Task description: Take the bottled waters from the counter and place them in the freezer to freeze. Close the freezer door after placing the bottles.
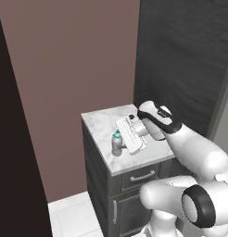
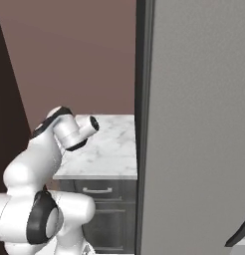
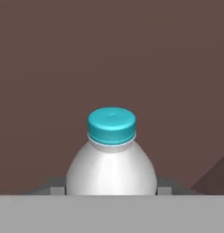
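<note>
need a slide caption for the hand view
Pincer closed around the teal-capped water bottle against a brown wall.

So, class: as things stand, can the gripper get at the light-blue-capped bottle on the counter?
Probably yes: the gripper already sits at the bottle, its fingers flanking the body on the counter, nothing between them.

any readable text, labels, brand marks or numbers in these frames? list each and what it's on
None readable.
Bottle between the end effector fingers: teal cap, clear body, no label or print visible.
Marble counter, drawer front, grey freezer door: no markings.
</note>
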Tool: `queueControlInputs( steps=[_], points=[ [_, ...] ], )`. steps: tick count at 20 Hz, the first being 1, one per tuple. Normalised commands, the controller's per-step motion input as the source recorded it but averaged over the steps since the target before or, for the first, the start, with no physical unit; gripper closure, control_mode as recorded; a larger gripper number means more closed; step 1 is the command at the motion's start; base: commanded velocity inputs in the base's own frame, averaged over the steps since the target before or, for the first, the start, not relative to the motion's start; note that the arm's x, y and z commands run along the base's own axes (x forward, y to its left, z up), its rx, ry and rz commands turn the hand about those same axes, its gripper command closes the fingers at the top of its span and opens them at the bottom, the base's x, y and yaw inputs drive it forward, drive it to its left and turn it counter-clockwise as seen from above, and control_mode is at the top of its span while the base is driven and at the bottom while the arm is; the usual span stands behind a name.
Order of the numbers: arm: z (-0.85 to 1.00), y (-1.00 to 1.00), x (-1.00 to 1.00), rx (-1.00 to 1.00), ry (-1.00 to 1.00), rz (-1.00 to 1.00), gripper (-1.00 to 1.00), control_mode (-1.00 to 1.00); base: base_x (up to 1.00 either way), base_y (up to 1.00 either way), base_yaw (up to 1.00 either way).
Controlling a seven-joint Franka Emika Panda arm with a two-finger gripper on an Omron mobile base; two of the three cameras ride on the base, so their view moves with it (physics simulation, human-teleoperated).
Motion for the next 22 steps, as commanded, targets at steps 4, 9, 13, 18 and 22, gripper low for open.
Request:
queueControlInputs(
  steps=[4, 9, 13, 18, 22],
  points=[
    [0.0, 0.0, 0.0, 0.0, 0.0, 0.0, 1.0, 1.0, -1.0, 0.0, -0.55],
    [0.0, 0.0, 0.0, 0.0, 0.0, 0.0, 1.0, 1.0, -0.85, -0.11, -0.7],
    [0.0, 0.0, 0.0, 0.0, 0.0, 0.0, 1.0, 1.0, -0.21, -0.67, -0.74],
    [0.0, 0.0, 0.0, 0.0, 0.0, 0.0, 1.0, 1.0, 0.41, -0.83, -0.44],
    [0.0, 0.0, 0.0, 0.0, 0.0, 0.0, 1.0, 1.0, 0.83, -0.52, 0.0]
  ],
)
